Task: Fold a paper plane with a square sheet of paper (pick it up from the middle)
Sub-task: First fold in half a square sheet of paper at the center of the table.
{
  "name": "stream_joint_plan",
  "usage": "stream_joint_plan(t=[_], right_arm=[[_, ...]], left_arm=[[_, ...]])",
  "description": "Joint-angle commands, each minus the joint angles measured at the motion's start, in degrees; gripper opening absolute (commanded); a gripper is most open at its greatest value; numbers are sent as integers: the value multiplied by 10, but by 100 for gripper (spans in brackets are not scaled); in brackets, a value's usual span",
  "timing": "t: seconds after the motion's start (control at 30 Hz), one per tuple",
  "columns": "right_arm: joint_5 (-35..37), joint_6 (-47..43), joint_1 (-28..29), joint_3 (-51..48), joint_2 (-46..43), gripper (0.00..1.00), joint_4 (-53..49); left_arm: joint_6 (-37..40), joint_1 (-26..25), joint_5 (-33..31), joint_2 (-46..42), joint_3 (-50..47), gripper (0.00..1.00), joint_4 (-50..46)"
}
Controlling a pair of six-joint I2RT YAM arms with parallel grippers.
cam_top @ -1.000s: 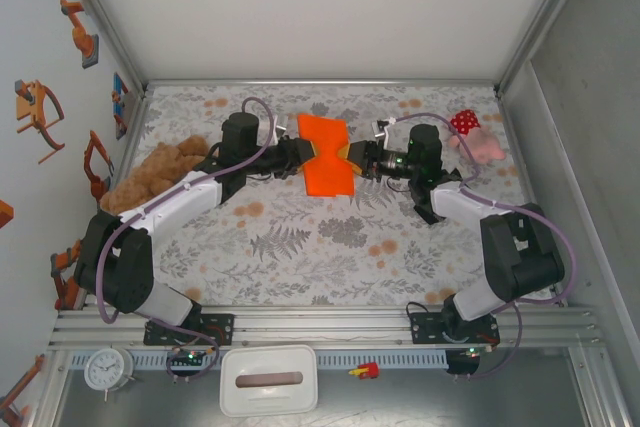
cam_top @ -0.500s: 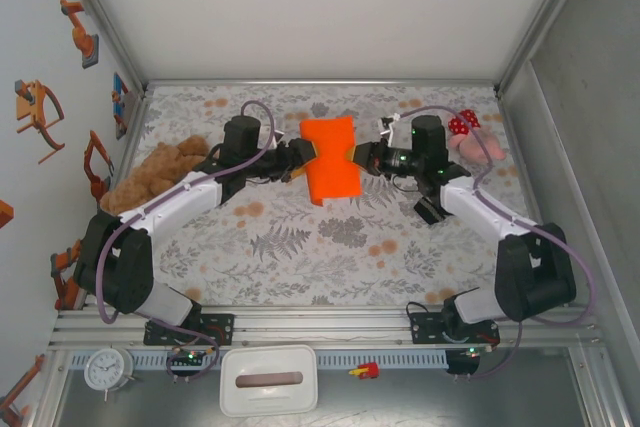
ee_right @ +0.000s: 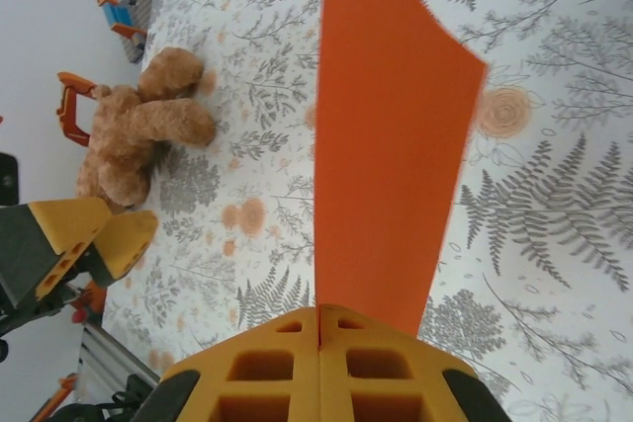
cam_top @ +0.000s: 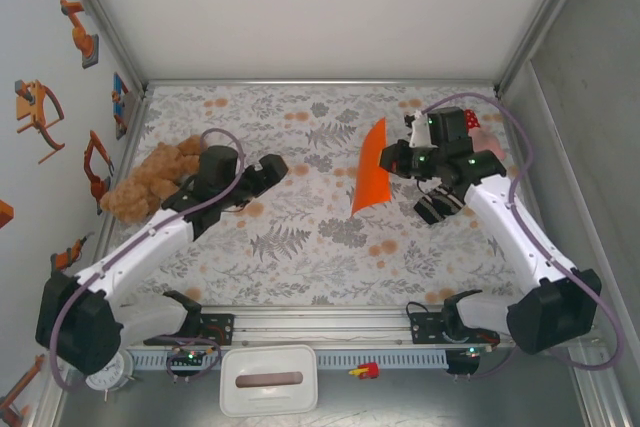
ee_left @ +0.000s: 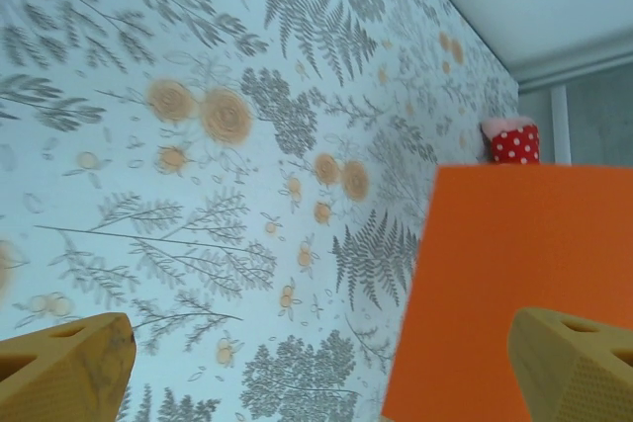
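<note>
Since a second ago the left arm (cam_top: pixel 160 232) has drawn back toward the teddy bear (cam_top: pixel 150 177), and the right arm (cam_top: pixel 510 217) has drawn the already lifted paper to the right. The square sheet of paper (cam_top: pixel 372 169) now hangs edge-on over the bench's middle-right, seemingly clear of the floral surface. The right fingers (ee_right: pixel 267 368) are clamped tight on one edge of it. The left fingers (ee_left: pixel 69 363) stand wide apart, holding nothing. No dart outline shows, so the pick-up looks done and most of the folding appears to lie ahead.
</note>
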Motion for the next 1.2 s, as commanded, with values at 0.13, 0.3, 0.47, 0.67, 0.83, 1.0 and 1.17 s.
stream_joint_plan(t=[0.13,0.3,0.47,0.67,0.83,1.0,1.17], right_arm=[[117,37,95,18,64,0,-37],[141,85,157,2,135,0,39],[104,128,187,-16,200,0,160],[73,184,189,-80,250,0,305],[78,185,189,-119,272,0,355],[77,173,183,-132,277,0,354],[49,170,174,-133,267,0,368]], left_arm=[[-5,2,-49,-47,-47,96,-29],[-21,2,-43,-46,-79,96,1],[-27,1,-16,-30,-102,96,33],[-33,-5,22,22,-112,96,67],[-27,-33,27,68,-110,90,97],[-17,-62,34,129,-75,83,108],[-26,-78,28,186,-35,78,117]])
